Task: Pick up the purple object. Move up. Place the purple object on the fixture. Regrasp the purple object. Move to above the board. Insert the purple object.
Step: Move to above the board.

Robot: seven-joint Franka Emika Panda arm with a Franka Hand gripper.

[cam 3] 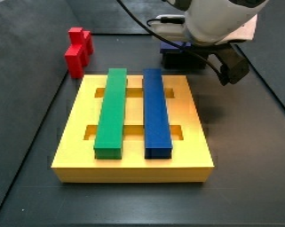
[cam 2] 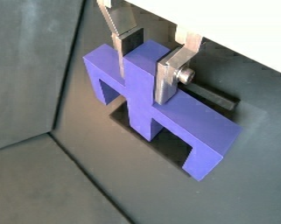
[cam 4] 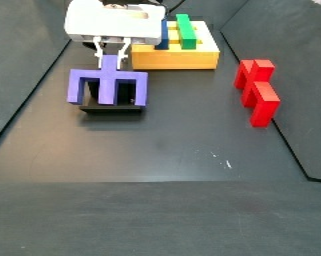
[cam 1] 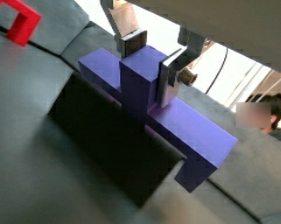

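No readable text, labels, brands, numbers or signs on anything in view.

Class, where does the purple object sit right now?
In a side view the purple object is being lifted just above the fixture, beside the board, its centre stub between the end effector fingers.

A dark grey table [cam 4: 176, 150] is carrying everything here. The yellow board [cam 3: 132, 160] is lying flat on it, and a red stepped block [cam 4: 258, 92] is sitting well apart from that slab. The black fixture [cam 4: 112, 108] is standing on the table just beside the board, with the gripper [cam 4: 112, 66] hanging directly above it.
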